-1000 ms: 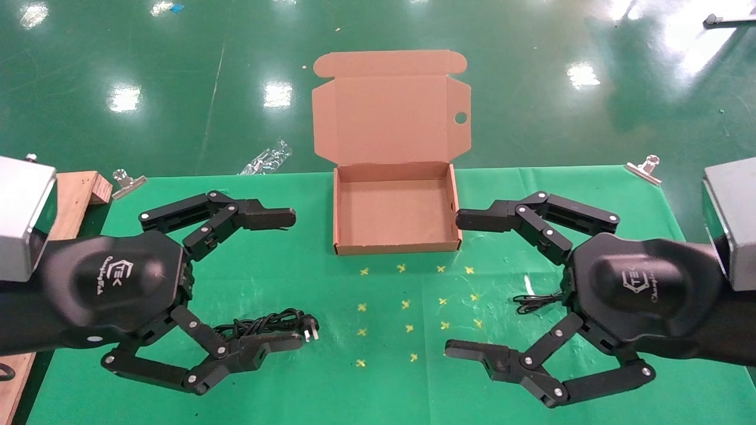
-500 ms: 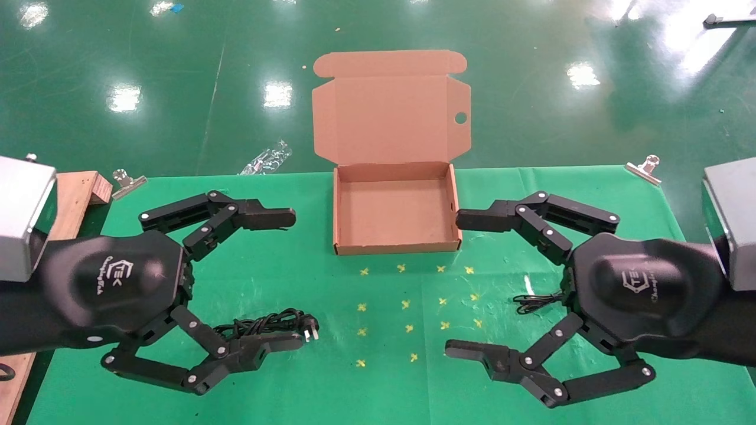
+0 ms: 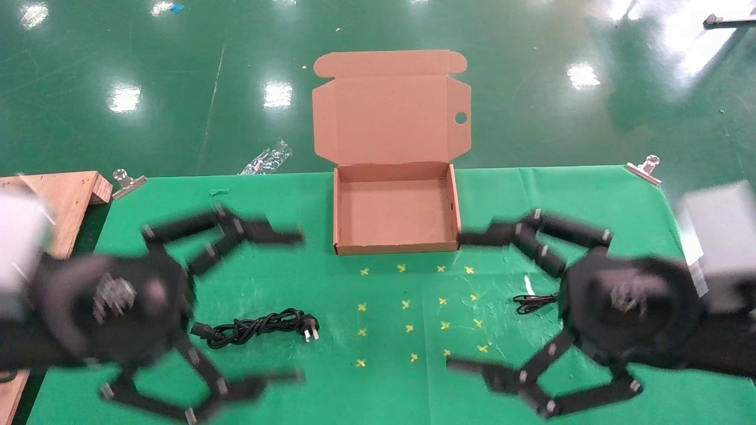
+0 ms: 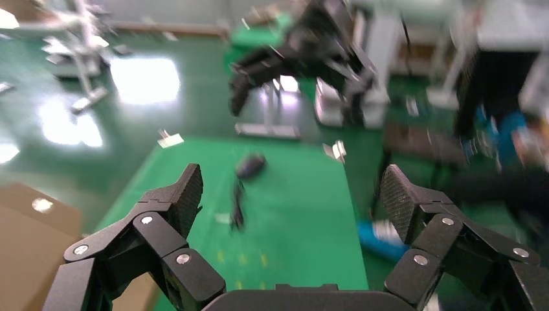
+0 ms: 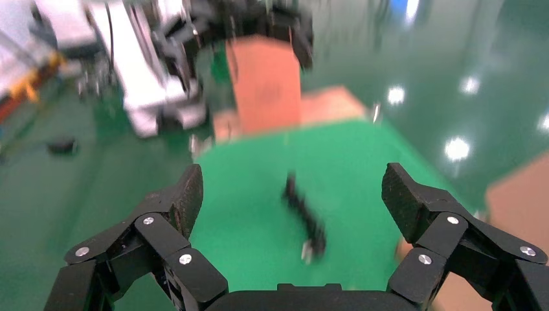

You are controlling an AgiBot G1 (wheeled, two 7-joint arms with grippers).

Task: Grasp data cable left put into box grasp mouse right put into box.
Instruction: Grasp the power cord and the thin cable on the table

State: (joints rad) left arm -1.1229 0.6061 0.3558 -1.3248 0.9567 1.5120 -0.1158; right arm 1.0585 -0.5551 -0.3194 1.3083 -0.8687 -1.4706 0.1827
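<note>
1. Data cable [image 3: 254, 326] lies bundled on the green cloth [image 3: 378, 354], nearer than the box [image 3: 397, 243] and off to its left. It is now fully uncovered; a second ago the left gripper's near finger lay across it.
2. Mouse [image 4: 250, 166] shows only in the left wrist view, across the cloth; in the head view the right gripper hides it, and only its thin cord [image 3: 534, 302] pokes out, nearer than the box and to its right.
3. Both arms have started moving after holding still. The left gripper [image 3: 289, 307] has dropped lower, and the right gripper [image 3: 466, 302] has shifted slightly. My read: they're setting up the approach, nothing grasped yet.
4. Left gripper: fingers spread wide, holding nothing, flanking the cable, pointing toward the box side.
5. Right gripper: fingers spread wide, empty, far finger close to the box's near right corner.
6. Box sits farthest at the cloth's far edge, lid hinged open, tray empty. Both placements remain.
</note>
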